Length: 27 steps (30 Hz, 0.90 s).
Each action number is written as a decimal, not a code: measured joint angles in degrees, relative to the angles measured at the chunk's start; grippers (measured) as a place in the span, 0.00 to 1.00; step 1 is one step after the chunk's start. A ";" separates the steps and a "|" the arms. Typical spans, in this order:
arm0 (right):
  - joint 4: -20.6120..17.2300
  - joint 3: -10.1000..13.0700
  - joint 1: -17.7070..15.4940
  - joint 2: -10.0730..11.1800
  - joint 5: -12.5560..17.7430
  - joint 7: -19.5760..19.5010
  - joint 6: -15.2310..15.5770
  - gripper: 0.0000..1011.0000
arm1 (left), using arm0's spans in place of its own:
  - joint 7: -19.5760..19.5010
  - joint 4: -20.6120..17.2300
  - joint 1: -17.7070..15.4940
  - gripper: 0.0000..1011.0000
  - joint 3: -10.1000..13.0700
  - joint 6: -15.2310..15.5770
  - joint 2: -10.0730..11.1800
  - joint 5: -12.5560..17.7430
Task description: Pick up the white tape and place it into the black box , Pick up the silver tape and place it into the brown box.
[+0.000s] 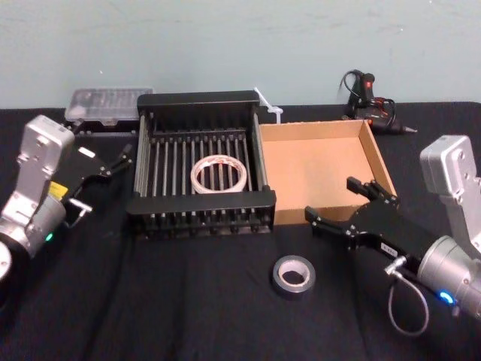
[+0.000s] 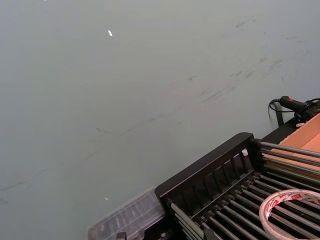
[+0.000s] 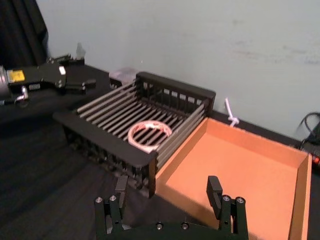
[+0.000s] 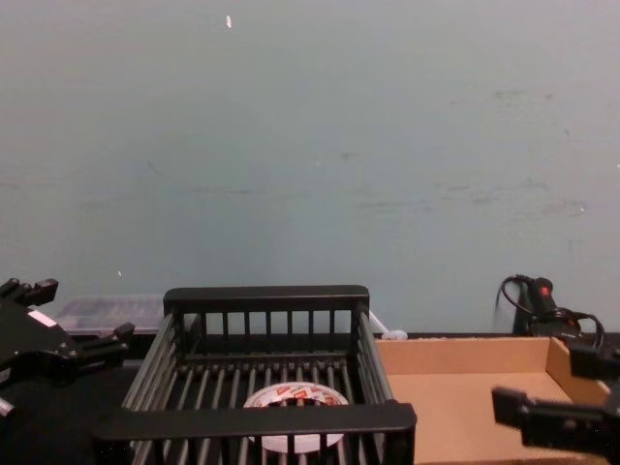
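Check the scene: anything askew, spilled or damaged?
Nothing stands out. The white tape lies flat in the black box. The silver tape lies flat on the table in front of the brown box, which holds nothing. Left gripper and right gripper are open, holding nothing.

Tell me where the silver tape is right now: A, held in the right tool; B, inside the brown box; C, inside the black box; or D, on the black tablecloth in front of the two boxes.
D: the silver tape lies flat on the black tablecloth, in front of the black box and the brown box, apart from both.
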 joint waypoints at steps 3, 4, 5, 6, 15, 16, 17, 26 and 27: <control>-0.78 0.08 -0.93 0.75 0.00 -0.05 1.15 0.99 | 0.00 0.00 0.00 0.99 0.00 0.00 0.00 0.00; -0.95 0.08 -1.11 0.94 0.00 -0.08 1.51 0.99 | 0.00 0.00 0.00 0.99 0.00 0.00 0.00 0.00; -1.26 0.06 -1.36 1.22 -0.03 -0.17 2.26 0.99 | 0.00 0.00 0.00 0.99 0.00 0.00 0.00 0.00; -1.44 0.03 -1.49 1.38 -0.05 -0.24 2.80 0.99 | 0.00 0.00 0.00 0.99 0.00 0.00 0.00 0.00; -2.35 -0.65 -1.68 2.02 -0.23 -0.90 8.59 0.99 | 0.00 0.00 0.00 0.99 0.00 0.00 0.00 0.00; -2.35 -0.74 -1.61 2.01 -0.23 -0.94 8.98 0.99 | 0.00 0.00 0.00 0.99 0.00 0.00 0.00 0.00; -2.29 -0.92 -1.45 1.97 -0.27 -0.97 9.68 0.99 | 0.00 0.00 0.00 0.99 0.00 0.00 0.00 0.00; -1.07 -2.23 -0.32 1.72 -0.95 -0.90 12.52 0.99 | 0.00 0.00 0.00 0.99 0.00 0.00 0.00 0.00; -0.93 -2.34 -0.22 1.68 -1.01 -0.88 12.69 0.99 | 0.00 0.00 0.00 0.99 0.00 0.00 0.00 0.00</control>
